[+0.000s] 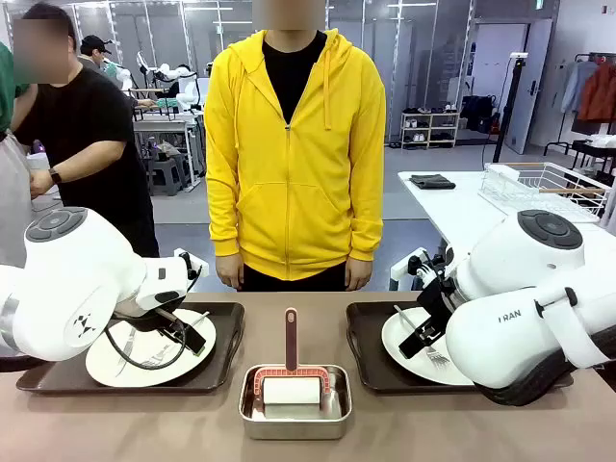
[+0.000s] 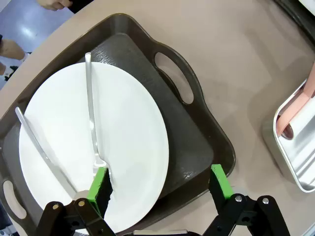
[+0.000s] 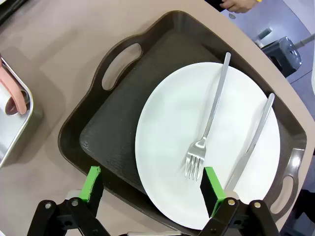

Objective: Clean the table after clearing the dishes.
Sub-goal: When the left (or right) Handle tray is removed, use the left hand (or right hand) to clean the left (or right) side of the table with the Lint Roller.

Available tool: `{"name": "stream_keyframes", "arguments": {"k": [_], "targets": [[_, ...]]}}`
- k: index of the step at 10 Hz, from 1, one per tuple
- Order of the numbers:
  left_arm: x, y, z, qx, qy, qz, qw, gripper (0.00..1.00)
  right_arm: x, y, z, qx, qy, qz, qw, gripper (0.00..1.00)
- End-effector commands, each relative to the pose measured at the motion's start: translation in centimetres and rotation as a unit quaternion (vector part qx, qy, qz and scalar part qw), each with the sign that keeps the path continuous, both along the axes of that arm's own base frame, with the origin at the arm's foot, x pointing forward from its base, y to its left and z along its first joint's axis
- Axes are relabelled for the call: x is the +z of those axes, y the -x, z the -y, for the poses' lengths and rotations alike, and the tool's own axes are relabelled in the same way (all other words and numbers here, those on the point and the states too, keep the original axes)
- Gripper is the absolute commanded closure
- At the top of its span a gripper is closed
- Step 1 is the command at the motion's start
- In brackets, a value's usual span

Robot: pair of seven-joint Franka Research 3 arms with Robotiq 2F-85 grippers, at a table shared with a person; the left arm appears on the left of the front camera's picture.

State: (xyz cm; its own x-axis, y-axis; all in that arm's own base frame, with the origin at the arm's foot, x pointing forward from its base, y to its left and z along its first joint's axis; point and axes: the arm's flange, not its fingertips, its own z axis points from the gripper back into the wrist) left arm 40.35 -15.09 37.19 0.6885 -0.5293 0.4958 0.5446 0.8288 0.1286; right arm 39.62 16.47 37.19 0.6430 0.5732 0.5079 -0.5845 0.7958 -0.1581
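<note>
- Wide matte taupe-brown table [image 1: 433, 428] not cleared yet: both sets of dishes sit near far edge, small square steel pan [image 1: 248, 414] w/ white roller [image 1: 291, 390] btwn them
- L dark brown rectangular tray [image 2: 192, 147] carries round white plate [image 2: 128, 132] w/ silver fork [image 2: 91, 108] + knife [image 2: 44, 147]
- R tray [image 3: 110, 128] same: R plate [image 3: 172, 132], R fork [image 3: 212, 110], R knife [image 3: 253, 135]
- Left gripper [image 2: 158, 181] released, empty; one pad over plate by fork tines, other at tray's corner rim
- Right gripper [image 3: 151, 183] spread wide, empty; one pad over tray rim, other over R plate
- Step in hand, prob: grasp trays & clear them
- To do it well: bite rim or handle cut-out, not plate; lift level & slow so cutlery doesn't slide; stay clear of pan; roller only once top is bare
</note>
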Motion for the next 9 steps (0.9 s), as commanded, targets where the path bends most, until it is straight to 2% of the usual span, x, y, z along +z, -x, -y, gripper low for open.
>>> {"name": "stream_keyframes", "arguments": {"k": [1, 9], "targets": [[0.0, 0.01, 0.02, 0.0, 0.0, 0.0, 1.0, 0.0, 0.0, 0.0, 0.0, 0.0, 0.0, 0.0, 1.0, 0.0], [0.0, 0.01, 0.02, 0.0, 0.0, 0.0, 1.0, 0.0, 0.0, 0.0, 0.0, 0.0, 0.0, 0.0, 1.0, 0.0]]}}
